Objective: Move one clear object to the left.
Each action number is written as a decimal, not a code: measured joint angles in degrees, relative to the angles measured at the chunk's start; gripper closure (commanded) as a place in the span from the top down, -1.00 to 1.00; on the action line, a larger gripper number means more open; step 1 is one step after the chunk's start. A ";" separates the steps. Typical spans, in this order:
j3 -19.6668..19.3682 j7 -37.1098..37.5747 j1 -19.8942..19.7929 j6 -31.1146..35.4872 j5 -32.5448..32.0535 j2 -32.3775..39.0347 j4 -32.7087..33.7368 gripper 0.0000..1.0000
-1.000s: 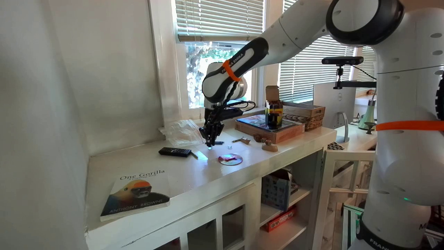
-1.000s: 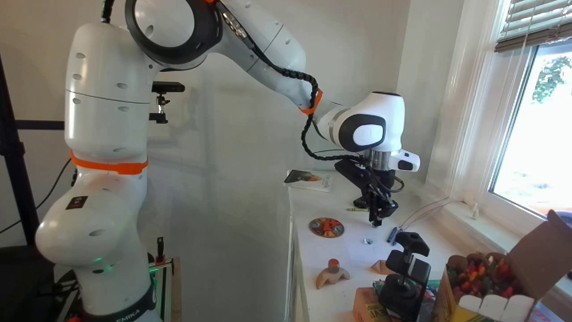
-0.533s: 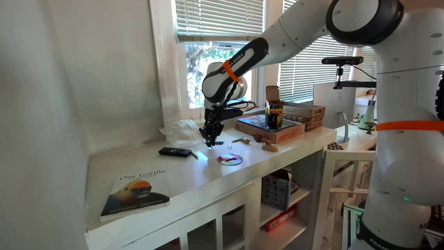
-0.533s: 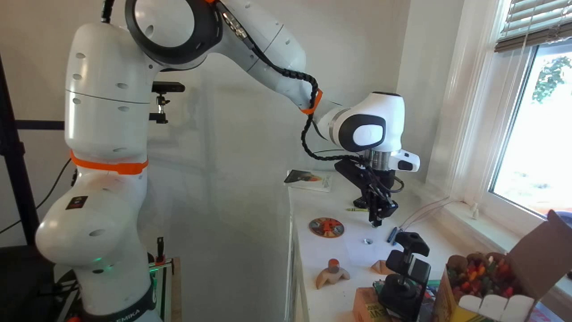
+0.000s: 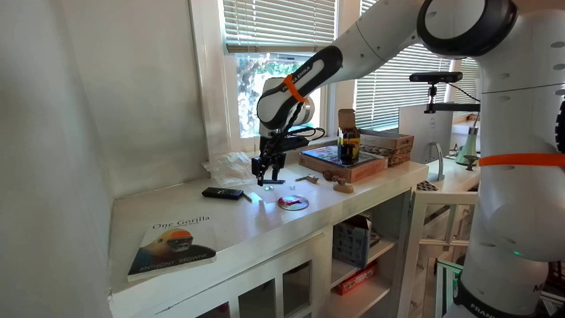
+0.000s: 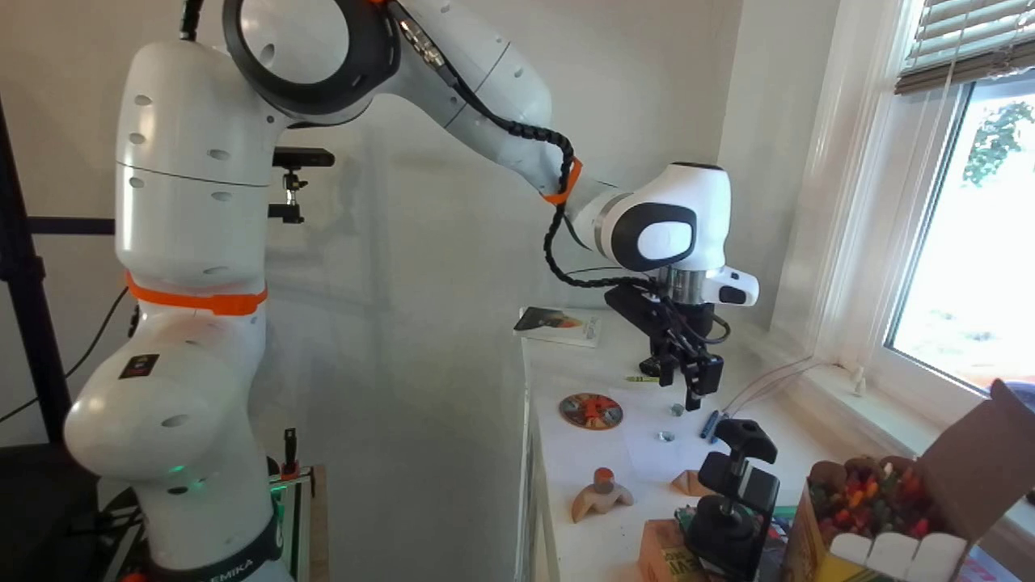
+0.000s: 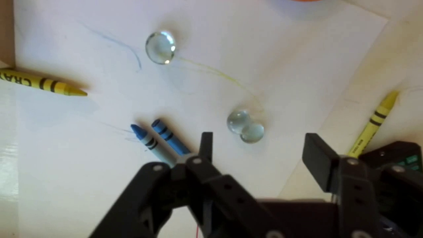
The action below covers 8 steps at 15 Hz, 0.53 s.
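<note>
hovering near two clear beads [image 7: 245, 127], the pincer [image 7: 261, 152] gapes wide, empty; bare paper [image 7: 297, 82] runs from them to its edge.

Read "One Gorilla" near the top of the book [image 5: 176, 247] and "ANTHONY BROWNE" near its bottom, in an exterior view. Made out "KA EMIKA" on the black forearm panel [image 5: 331, 57], with the preceding letters partly under the orange band [image 5: 293, 89], and "EMIKA" on the black base collar [image 6: 225, 569]. Found "CRAY" upside down on the yellow crayon [image 7: 43, 83] at the wrist view's left edge.
</note>
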 measured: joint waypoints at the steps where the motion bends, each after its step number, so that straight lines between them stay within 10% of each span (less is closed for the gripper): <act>1: 0.08 0.00 0.03 0.00 0.00 -0.29 0.00 1.00; 8: 0.21 0.97 0.05 -5.41 0.00 -4.27 -0.01 1.00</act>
